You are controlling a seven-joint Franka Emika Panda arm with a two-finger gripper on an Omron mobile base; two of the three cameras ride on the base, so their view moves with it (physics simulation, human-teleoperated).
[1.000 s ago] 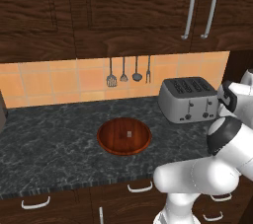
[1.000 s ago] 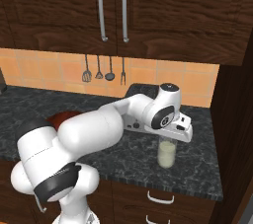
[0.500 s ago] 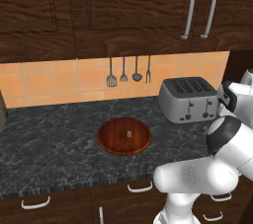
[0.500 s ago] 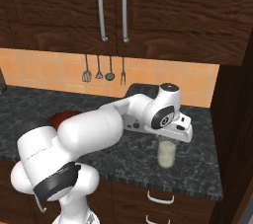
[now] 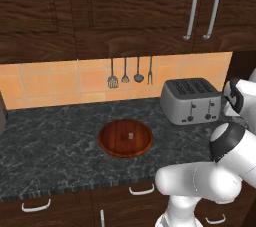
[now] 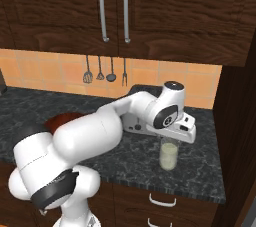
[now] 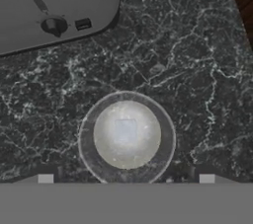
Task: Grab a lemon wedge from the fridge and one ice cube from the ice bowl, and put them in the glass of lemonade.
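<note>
Left base view: ice bowl resting flat on the dark marbled surface, left of the silver toaster. One ice cube lying near the bowl's middle, tiny and pale. Likely light, hard and slick, prone to squirt out of a pinch; best taken square across two flat faces, with a gentle close. Bowl itself wood, stiff, probably stable enough not to skid. Well apart from the arm's far end at the right edge.

Right base view: pincer hanging directly above the glass of lemonade, close over its rim. Glass upright on the surface near the front edge, just in front of the toaster. Glass likely fragile, smooth and easy to tip if clipped sideways; no need to hold it, only to stay clear of the rim. Reddish edge of the bowl peeking out behind the arm at left.

Hand view: looking straight down into the glass, round rim centred between the two fingertips, which stand wide apart with nothing between them. A pale square shape showing in the liquid, apparently an ice cube afloat. No lemon wedge distinguishable in the liquid. Toaster corner at upper left.
</note>
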